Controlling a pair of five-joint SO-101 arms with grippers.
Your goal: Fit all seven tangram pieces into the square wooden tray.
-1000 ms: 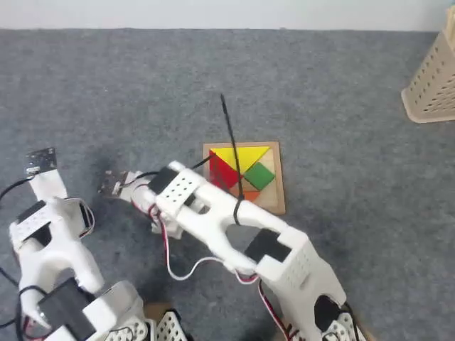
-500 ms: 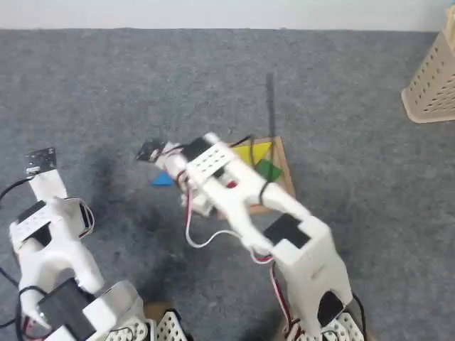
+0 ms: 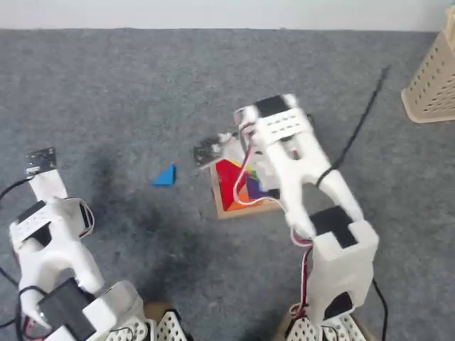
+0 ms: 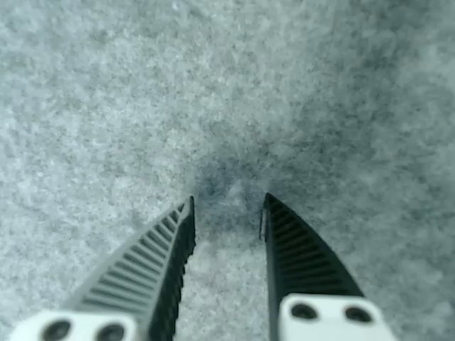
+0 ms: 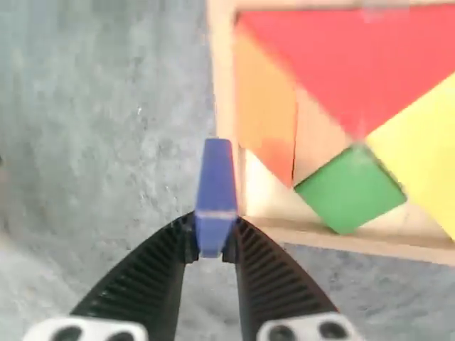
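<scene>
The right pincer [image 5: 213, 226] clamps a blue piece [image 5: 215, 181] on edge, long axis along the tray wall [image 5: 222, 71] under it; bare wood [image 5: 318, 138] lies just inside.

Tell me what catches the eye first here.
The right gripper, shut on a blue piece, hangs at the edge of the wooden tray, which holds coloured pieces. In the high view, a blue triangle lies alone on the grey carpet left of the tray.
</scene>
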